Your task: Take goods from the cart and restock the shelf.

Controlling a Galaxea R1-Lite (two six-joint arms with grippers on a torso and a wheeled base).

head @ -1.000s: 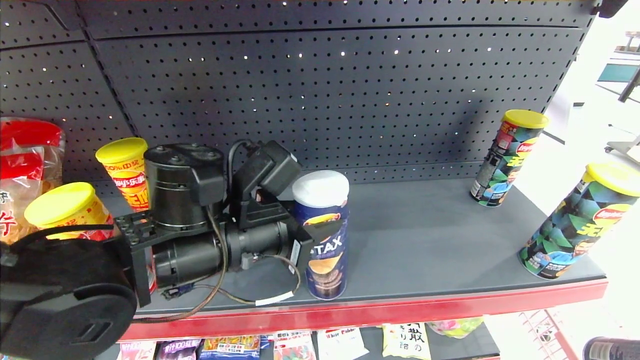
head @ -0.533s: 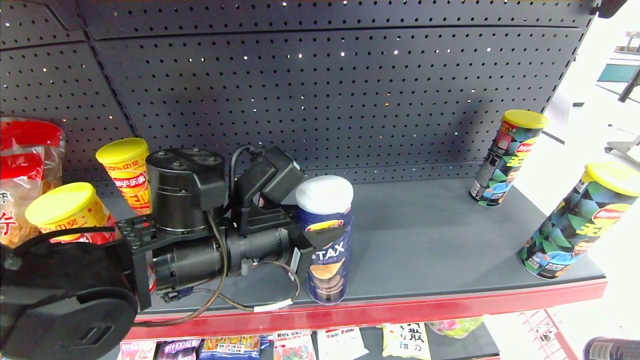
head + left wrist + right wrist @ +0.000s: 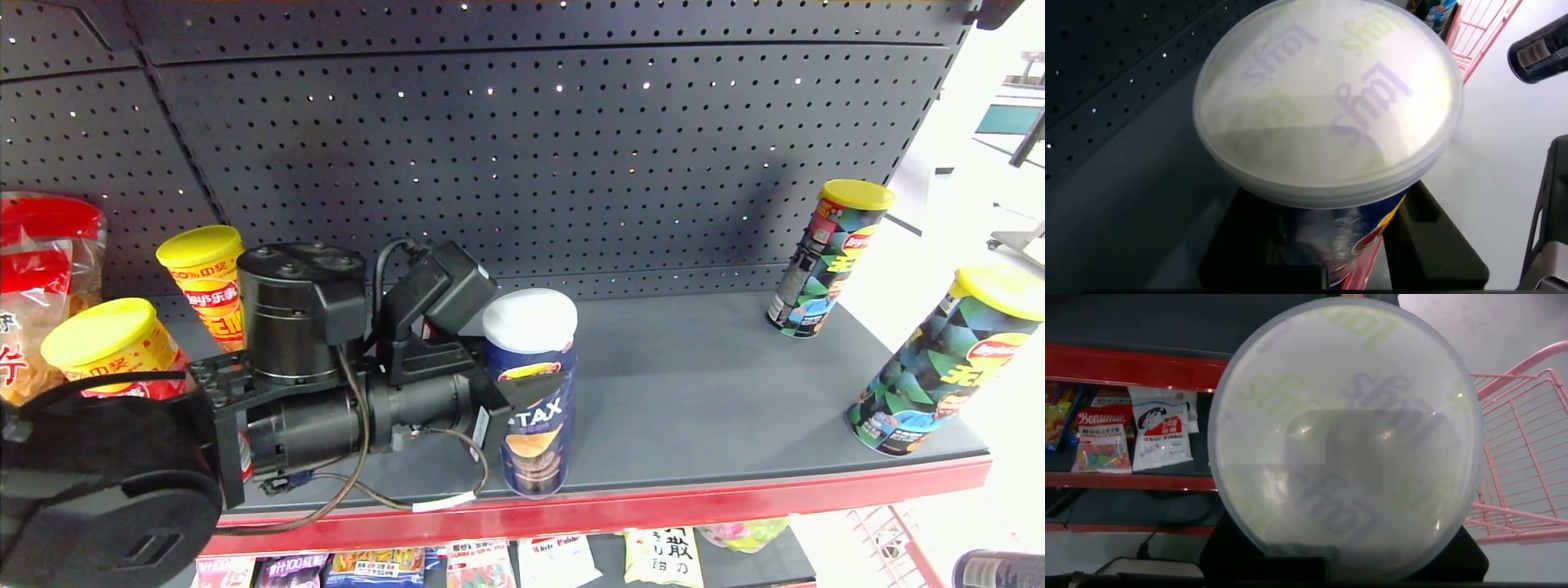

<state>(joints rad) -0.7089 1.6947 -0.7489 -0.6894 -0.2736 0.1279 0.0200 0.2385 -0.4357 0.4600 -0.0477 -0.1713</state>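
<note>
Dropping slightly rightward, the blue can (image 3: 531, 445) is coming down upright by the front edge of the shelf (image 3: 694, 392), the left tool (image 3: 535, 384) clamping it, so placement is nearly finishing; the right tool (image 3: 1343, 576) is gripping a second can (image 3: 1343, 441).

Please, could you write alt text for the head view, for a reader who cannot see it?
The left end effector grips an upright blue can with a white lid, near the front edge of a grey shelf. Two yellow-lidded red cans stand on the shelf to its left, and two green patterned cans stand far to its right.
</note>
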